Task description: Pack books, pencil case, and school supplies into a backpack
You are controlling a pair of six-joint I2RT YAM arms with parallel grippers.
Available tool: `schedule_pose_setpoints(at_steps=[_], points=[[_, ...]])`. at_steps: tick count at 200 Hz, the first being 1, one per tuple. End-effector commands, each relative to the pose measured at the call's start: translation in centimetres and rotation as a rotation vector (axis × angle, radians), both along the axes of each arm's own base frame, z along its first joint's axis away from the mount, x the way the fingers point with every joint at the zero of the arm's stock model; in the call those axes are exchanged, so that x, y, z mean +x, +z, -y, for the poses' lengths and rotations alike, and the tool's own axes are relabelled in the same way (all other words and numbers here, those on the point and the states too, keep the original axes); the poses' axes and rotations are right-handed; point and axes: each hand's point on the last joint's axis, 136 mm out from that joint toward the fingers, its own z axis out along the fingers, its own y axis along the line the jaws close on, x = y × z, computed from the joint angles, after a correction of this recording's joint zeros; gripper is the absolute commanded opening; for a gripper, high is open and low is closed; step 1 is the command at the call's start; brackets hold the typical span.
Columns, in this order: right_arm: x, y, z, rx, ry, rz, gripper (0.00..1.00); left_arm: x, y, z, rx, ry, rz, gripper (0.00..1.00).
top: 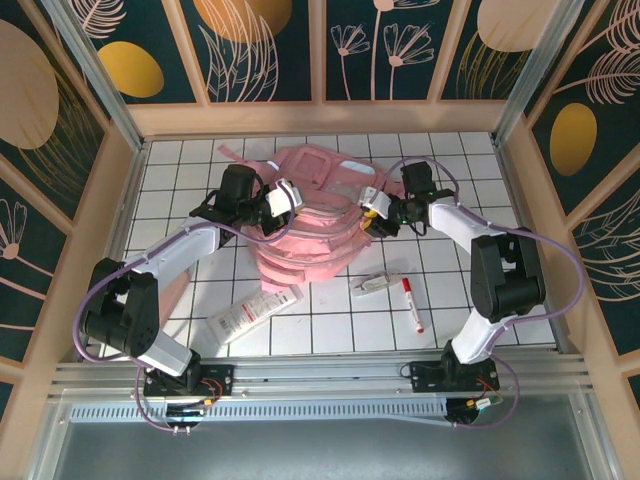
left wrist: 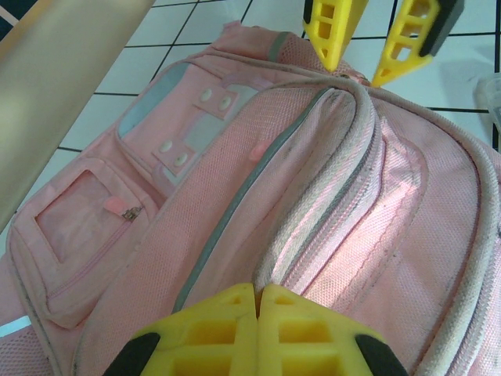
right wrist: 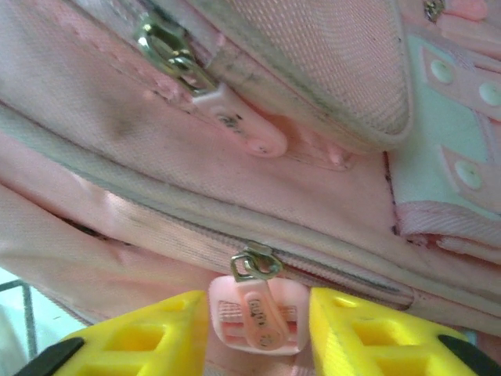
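The backpack (top: 315,250) lay mid-table (top: 470,300), nearer the far edge. We saw the left jaws fully closed above its fabric. The right jaws stood part-open around a pink zip pull (right wrist: 254,313); we couldn't tell whether they gripped it.

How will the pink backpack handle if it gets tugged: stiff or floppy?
Probably floppy: the backpack lies slumped, its fabric creased and folded. It will likely bunch or drag rather than hold firm when the right gripper, gripping the zip pull, tugs. The left gripper, shut at a seam, may help anchor it.
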Motion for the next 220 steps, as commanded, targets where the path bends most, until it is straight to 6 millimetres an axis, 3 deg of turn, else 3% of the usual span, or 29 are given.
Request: schedule_pose_setpoints(at_steps=[1, 31, 104, 129, 175, 220], points=[[0.3, -1.1, -0.5, -0.037, 0.002, 0.024, 0.35, 0.6, 3.6, 1.1, -0.089, -0.030, 0.069, 0.00], [0.0, -1.3, -0.9, -0.040, -0.002, 0.055, 0.25, 0.8, 3.8, 1.1, -0.103, -0.015, 0.069, 0.00], [0.3, 0.3, 0.5, -0.085, -0.082, 0.179, 0.00, 1.8, 4.1, 0.6, -0.105, 0.055, 0.073, 0.00], [-0.4, 0.7, 0.3, -0.068, -0.077, 0.154, 0.00, 2.3, 4.2, 0.3, -0.107, 0.094, 0.066, 0.00], [-2.5, 1.6, -1.6, 0.017, -0.102, -0.140, 0.00, 2.0, 4.4, 0.6, -0.144, 0.086, 0.052, 0.00], [-5.4, 4.4, -6.5, 0.185, -0.142, -0.426, 0.00, 1.9, 4.1, 1.0, -0.191, 0.088, 0.009, 0.00]])
